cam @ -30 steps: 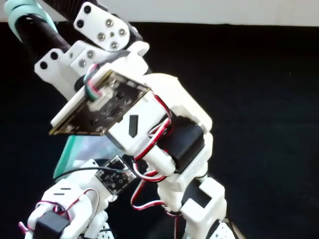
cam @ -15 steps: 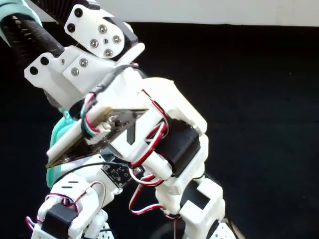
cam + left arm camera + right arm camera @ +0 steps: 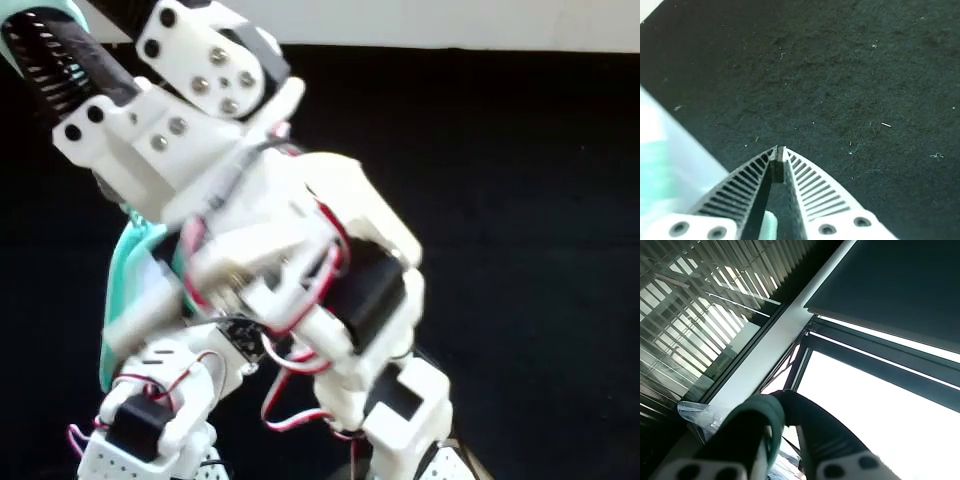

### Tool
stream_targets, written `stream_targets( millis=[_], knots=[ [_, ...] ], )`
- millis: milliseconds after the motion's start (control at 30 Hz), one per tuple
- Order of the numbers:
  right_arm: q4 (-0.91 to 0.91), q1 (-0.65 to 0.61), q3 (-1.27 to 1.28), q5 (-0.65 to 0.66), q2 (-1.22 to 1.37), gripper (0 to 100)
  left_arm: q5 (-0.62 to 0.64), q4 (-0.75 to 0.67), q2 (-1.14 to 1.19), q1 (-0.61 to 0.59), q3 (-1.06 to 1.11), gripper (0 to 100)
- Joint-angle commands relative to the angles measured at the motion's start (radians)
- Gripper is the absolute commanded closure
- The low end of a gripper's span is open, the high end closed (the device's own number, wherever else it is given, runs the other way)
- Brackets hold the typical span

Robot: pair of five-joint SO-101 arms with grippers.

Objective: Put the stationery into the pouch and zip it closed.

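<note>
Hidden: in the high view the white arms [image 3: 300, 250] cover most of the pouch [image 3: 120, 290]. We see just a teal strip of it, with a pale patch beside that.
Pouch place: toward the left side of the high view, on or over the black table [image 3: 520, 250]; we cannot tell which.
Pouch axis: the teal strip runs steeply up the high view, leaning a little. We cannot tell which end carries the zip.
Left gripper [image 3: 778, 150]: the tips are pressed together over bare table, and we see nothing between them. The pouch's clear edge lies just beside one finger.
Right gripper [image 3: 781, 397]: raised, facing window blinds [image 3: 700, 305], with the tips meeting. A clear plastic corner [image 3: 695, 412] sticks out beside the black finger with a teal band over it; we cannot tell whether it is clamped.
</note>
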Motion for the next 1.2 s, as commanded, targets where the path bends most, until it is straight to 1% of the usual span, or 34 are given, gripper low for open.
stream_targets(
  millis=[0,67,200,300,467,833,1167],
  knots=[
    [-0.042,-0.002,0.031,0.089,-0.111,99.1,-0.011,-0.051,-0.001,0.012,0.015,99],
    [-0.038,0.001,0.088,0.146,-0.151,99.1,-0.011,-0.049,-0.001,0.010,0.015,99],
    [-0.041,0.071,0.193,0.149,-0.248,99.1,-0.011,-0.049,-0.002,0.004,0.013,99],
    [-0.038,0.147,0.275,0.149,-0.305,99.1,-0.011,-0.049,-0.002,0.004,0.012,99],
    [-0.038,0.240,0.395,0.149,-0.366,99.1,-0.011,-0.046,-0.002,0.002,0.012,99],
    [-0.035,0.298,0.424,0.149,-0.377,99.1,-0.011,-0.044,-0.002,0.002,0.012,99],
    [0.120,0.298,0.427,0.146,-0.372,99.1,-0.011,-0.044,-0.002,0.002,0.012,99]
  ],
)
